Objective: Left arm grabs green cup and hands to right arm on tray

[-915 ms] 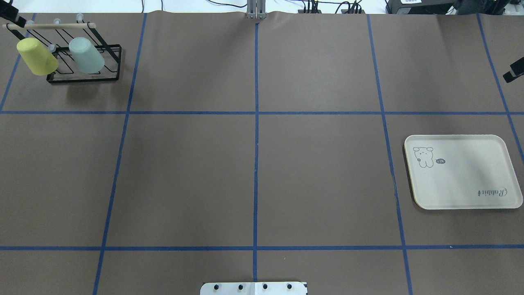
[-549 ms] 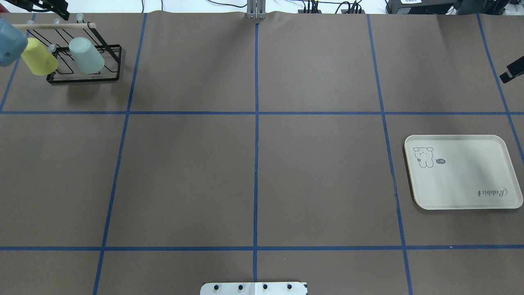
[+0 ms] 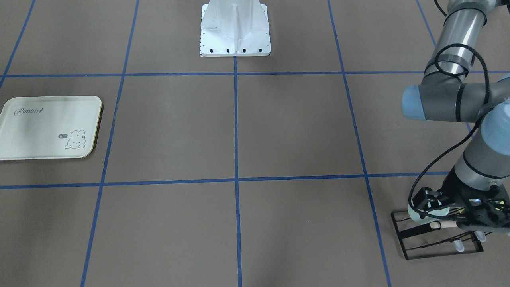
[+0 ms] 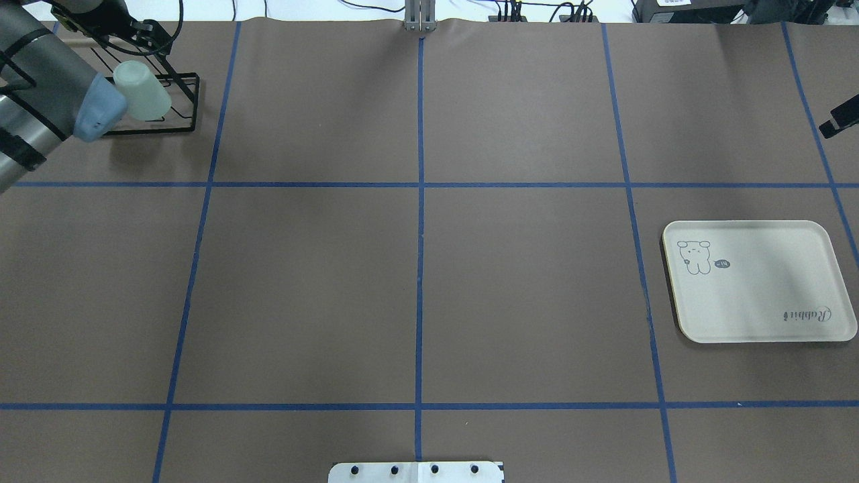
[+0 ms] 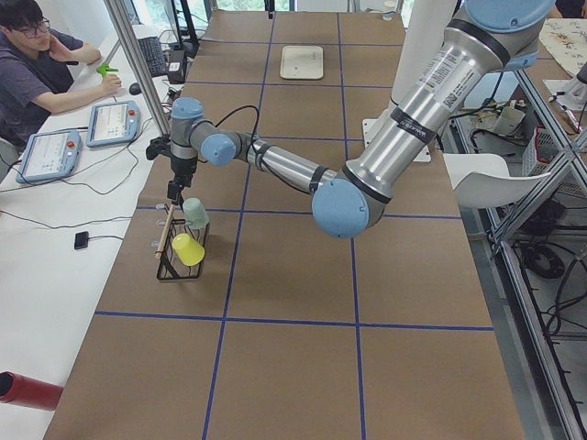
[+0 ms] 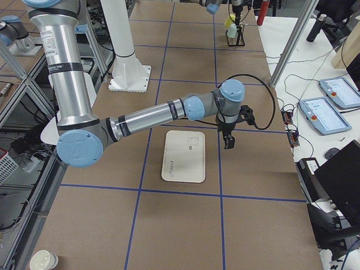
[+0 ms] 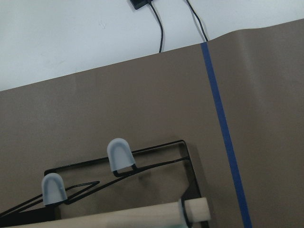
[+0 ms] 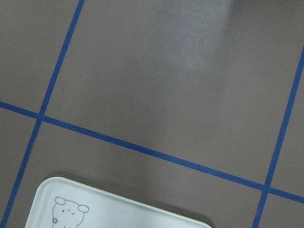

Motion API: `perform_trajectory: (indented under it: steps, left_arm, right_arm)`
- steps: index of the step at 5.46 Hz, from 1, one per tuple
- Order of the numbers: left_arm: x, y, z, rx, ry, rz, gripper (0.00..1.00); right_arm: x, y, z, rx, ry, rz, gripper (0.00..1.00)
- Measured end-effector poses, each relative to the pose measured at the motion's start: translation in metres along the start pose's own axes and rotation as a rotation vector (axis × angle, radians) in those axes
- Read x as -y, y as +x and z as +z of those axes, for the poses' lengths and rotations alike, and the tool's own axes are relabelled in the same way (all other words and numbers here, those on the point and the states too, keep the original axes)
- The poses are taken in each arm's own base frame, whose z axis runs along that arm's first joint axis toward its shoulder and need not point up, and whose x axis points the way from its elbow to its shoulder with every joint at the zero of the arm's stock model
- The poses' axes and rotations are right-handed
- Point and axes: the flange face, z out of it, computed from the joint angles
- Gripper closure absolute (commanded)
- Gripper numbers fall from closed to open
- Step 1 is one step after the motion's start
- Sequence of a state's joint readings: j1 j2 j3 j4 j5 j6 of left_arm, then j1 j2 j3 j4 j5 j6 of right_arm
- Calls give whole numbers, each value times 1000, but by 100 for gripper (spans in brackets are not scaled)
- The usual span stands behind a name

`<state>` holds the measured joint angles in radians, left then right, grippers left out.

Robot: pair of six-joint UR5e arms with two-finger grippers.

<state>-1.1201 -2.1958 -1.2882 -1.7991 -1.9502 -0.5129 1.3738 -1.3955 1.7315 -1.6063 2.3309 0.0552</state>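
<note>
The green cup (image 4: 141, 99) hangs tilted, mouth down, on a black wire rack (image 4: 181, 100) at the table's far left corner; it also shows in the exterior left view (image 5: 195, 213). My left gripper (image 3: 458, 211) hovers just above the rack's far end, over its wooden bar (image 7: 118, 219), close to the cup but not holding it; its jaws look open. The tray (image 4: 758, 282) lies empty at the right. My right gripper (image 4: 842, 117) hangs above the table beyond the tray's far side; I cannot tell whether it is open or shut.
A yellow-green cup (image 5: 188, 249) hangs on the same rack beside the green one, hidden under my left arm in the overhead view. Rack pegs with grey caps (image 7: 118, 153) stand below the left wrist. The robot base (image 3: 235, 28) is at the near centre edge.
My left arm has swung in from the upper left over the rack and now covers the yellow-green cup in the overhead view. The cups, tray and right gripper have stayed put.
</note>
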Motion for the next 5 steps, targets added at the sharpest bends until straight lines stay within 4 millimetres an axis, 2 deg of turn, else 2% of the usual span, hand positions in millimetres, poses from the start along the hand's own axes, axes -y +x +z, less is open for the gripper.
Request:
perform_trajectory:
  steps: [3, 5]
  left_arm:
    - [-16, -7, 13, -10, -36, -7, 0]
    - [-21, -4, 18, -25, -53, -7, 0]
  right_arm:
    - [0, 0, 0, 1, 1, 1, 0]
    - [0, 0, 0, 1, 1, 0, 0]
